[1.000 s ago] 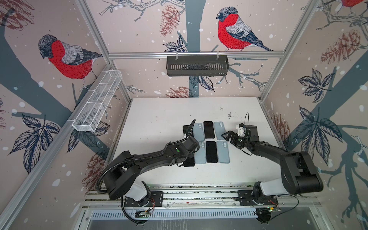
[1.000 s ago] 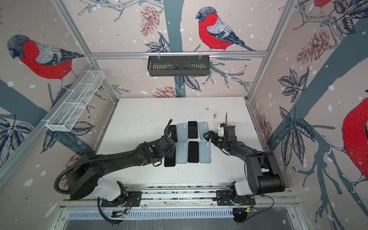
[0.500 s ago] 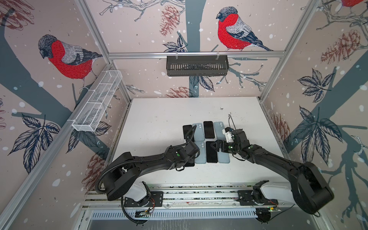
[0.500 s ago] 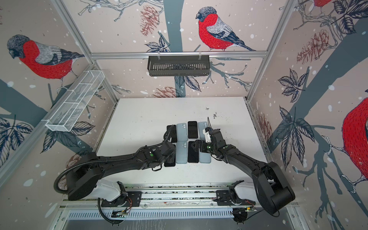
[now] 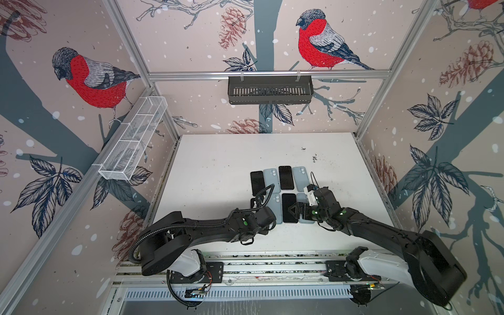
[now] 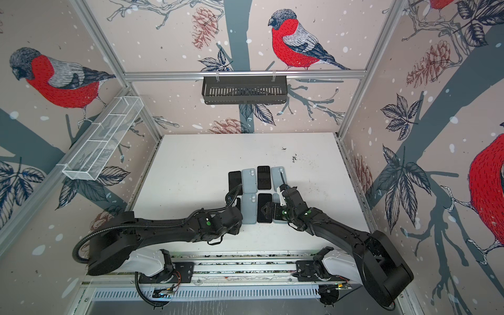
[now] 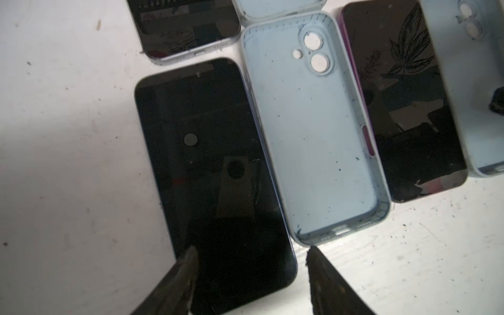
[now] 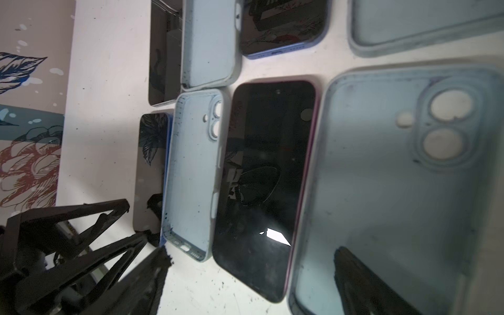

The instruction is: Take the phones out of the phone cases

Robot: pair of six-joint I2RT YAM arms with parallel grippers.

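Observation:
Black phones and light blue phone cases lie in two rows on the white table [image 5: 218, 169]. Every case that shows, such as the front one [image 7: 313, 131], lies empty with its inside up. My left gripper [image 7: 249, 261] is open, its fingers on either side of the near end of the front-left black phone [image 7: 212, 163], with a gap on one side. That gripper [image 5: 259, 215] hides most of this phone in both top views. My right gripper [image 8: 253, 267] is open wide over the magenta-edged phone [image 8: 267, 169] and the case beside it [image 8: 395, 191], holding nothing.
A black basket [image 5: 270, 91] hangs on the back wall and a white wire basket [image 5: 133, 141] on the left wall. The two grippers stand close together over the front row; the left one's fingers [image 8: 120, 210] show in the right wrist view.
My right arm has swung from the table's right side leftward, over the front row. My left gripper has drawn back toward the front edge, and its jaws have narrowed a little.

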